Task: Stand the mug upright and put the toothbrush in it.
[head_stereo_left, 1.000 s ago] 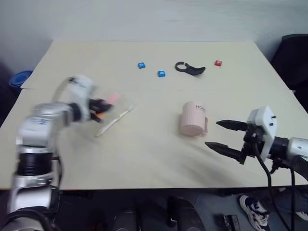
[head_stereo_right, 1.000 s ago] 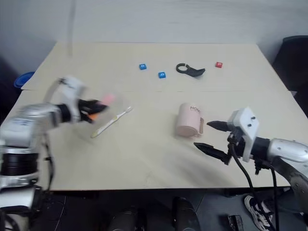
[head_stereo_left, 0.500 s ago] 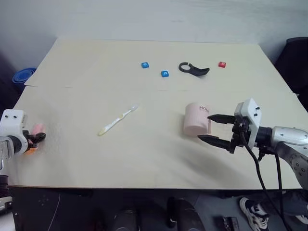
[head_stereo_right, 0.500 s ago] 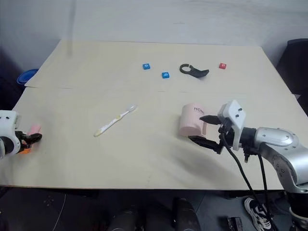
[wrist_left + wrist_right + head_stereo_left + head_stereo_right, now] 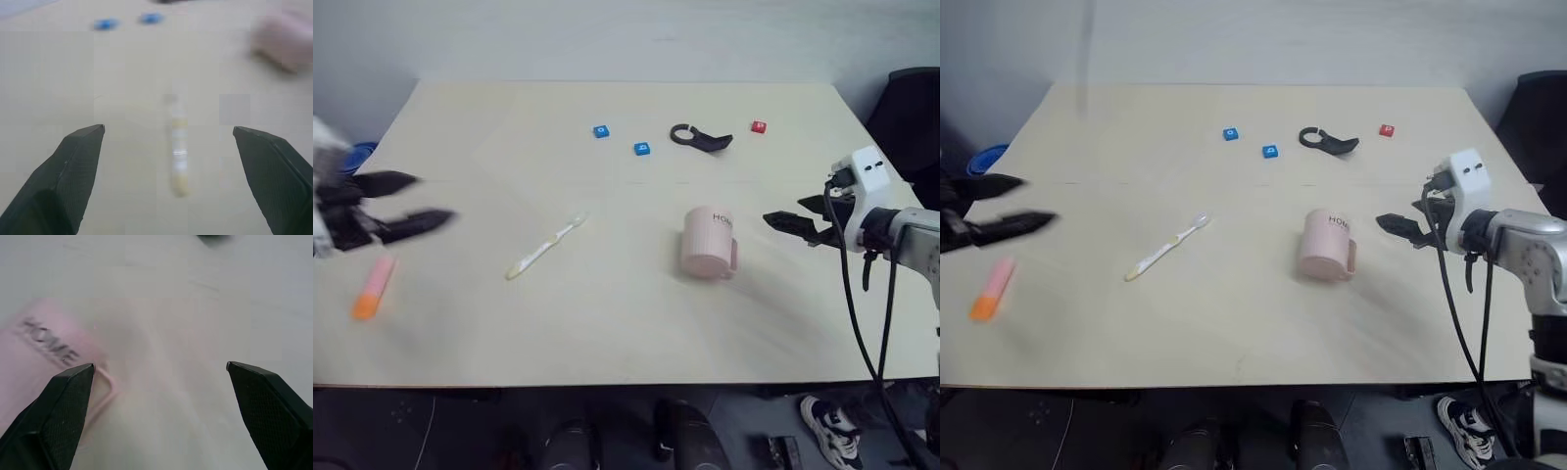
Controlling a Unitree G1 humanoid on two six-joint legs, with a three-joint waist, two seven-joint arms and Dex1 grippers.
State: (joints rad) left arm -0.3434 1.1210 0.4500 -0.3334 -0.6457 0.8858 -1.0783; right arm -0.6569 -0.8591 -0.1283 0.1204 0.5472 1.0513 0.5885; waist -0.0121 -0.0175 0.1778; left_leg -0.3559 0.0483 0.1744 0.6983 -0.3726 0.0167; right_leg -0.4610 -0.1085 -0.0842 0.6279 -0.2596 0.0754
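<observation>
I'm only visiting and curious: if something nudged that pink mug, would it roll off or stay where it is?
The mug seems to lie on its round side on the table, so a sideways nudge could start it rolling. Its handle sticks out near the tabletop and would probably stop that quickly. It looks rigid with a ribbed wall, so it may slide rather than bend.

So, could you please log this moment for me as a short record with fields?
mug: lying on its side on the table, not gripped
toothbrush: flat on the table, left of the mug, apart from it
marker: lying near the table's left edge
left claw: open, empty, above the table
right claw: open, empty, just right of the mug
far side: two blue blocks, red block, black clip
</observation>
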